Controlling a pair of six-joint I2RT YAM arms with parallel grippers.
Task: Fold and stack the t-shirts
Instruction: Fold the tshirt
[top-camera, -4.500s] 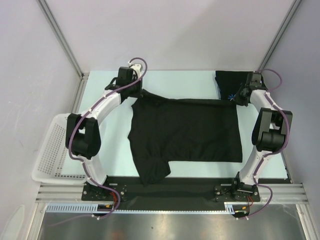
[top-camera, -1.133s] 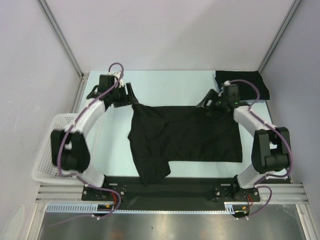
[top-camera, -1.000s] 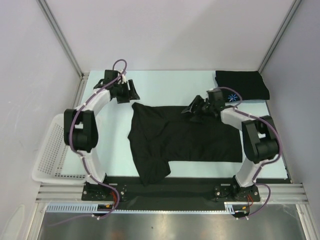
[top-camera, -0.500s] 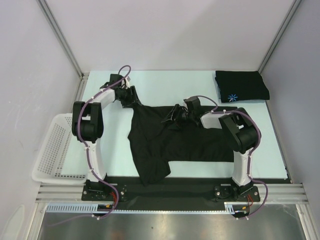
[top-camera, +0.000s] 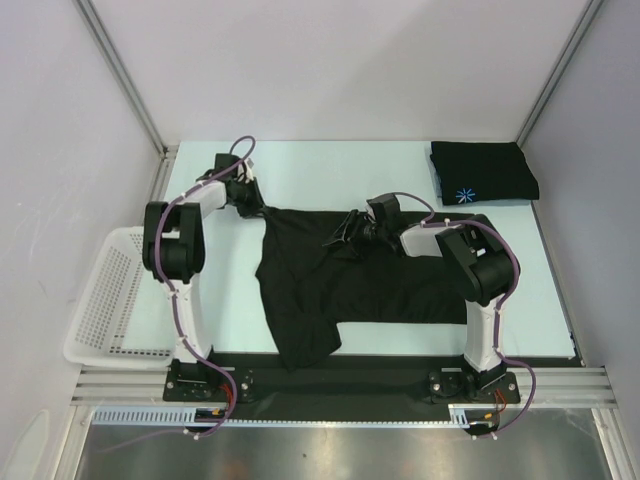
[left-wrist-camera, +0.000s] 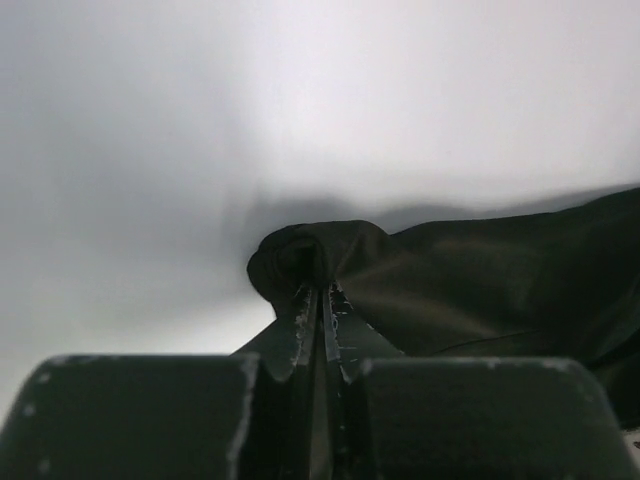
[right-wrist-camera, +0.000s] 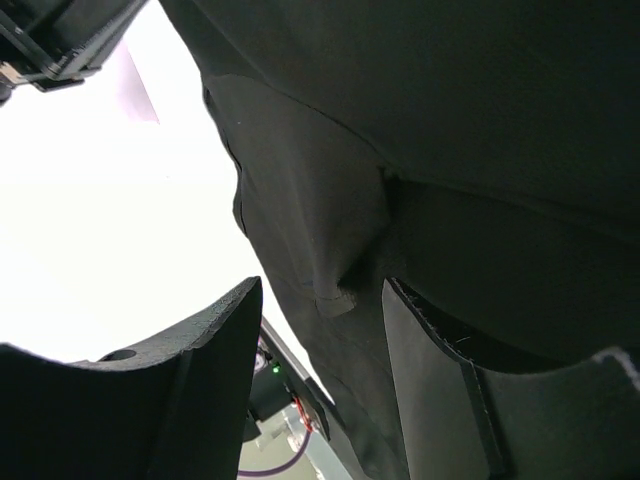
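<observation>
Squinting at the overhead shot doesn't help much, since both claws are black against black cloth and their fingertips pretty much vanish there, so the wrist cameras do the real work. Left claw (left-wrist-camera: 320, 303) is clamped tight on a bunched knob of black fabric, fingers pressed together with the cloth squeezed between them; everything behind it is a pale blur. Right claw (right-wrist-camera: 320, 290) has its fingers (right-wrist-camera: 205, 375) standing apart with a ridge of fabric running between them, not pinched, and that view is so close that the cloth runs off the top and right edges. Count-wise: two shirts, two claws, one basket. The spread shirt (top-camera: 400, 270) lies flat on the table (top-camera: 340, 165), reaching from the left claw, which holds its far left corner, off to the right and toward the arm bases. The right claw sits on its far edge near the middle. Its long axis runs side to side, sleeve end on the left, straight hem on the right, one sleeve poking toward the near edge; I can't make out the collar. The folded shirt (top-camera: 495, 165) is well apart from the right claw, far to its right in the corner, long side also running side to side, blue star logo (top-camera: 462, 195) showing. The white basket (top-camera: 100, 300) sits left of the left claw, nearer the bases.
</observation>
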